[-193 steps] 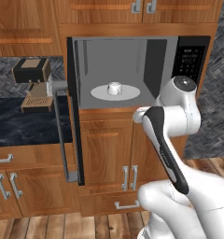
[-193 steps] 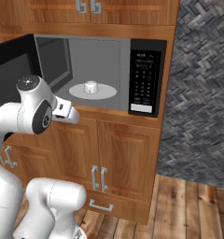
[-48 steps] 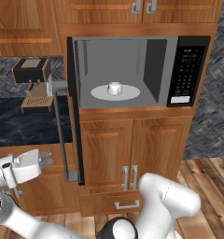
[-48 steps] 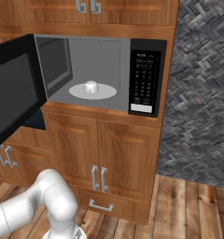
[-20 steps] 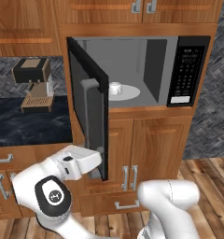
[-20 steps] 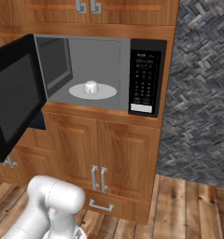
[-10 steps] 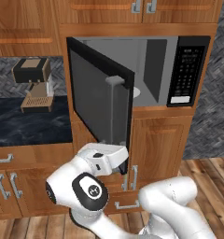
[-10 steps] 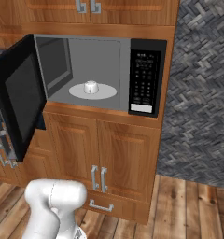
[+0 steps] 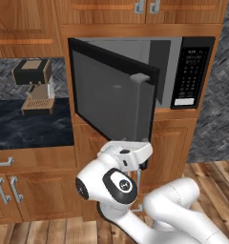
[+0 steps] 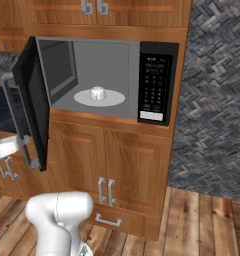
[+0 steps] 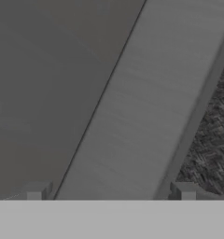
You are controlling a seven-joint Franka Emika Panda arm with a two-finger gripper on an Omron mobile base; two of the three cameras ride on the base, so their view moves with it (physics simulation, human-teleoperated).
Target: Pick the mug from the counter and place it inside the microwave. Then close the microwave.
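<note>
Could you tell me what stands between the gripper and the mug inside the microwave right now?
The half-closed microwave door stands between them: in the left base view the gripper sits at its outer face, while the mug rests on the turntable behind it.

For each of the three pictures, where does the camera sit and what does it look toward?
Left base view: behind the arm's left, facing the microwave, its door half shut; white arm low in front.
Right base view: behind the arm's right, looking into the microwave at the mug; white arm at lower left.
Hand view: on the hand, close against the door handle; fingertips apart.
Both base views share microwave and door.
</note>
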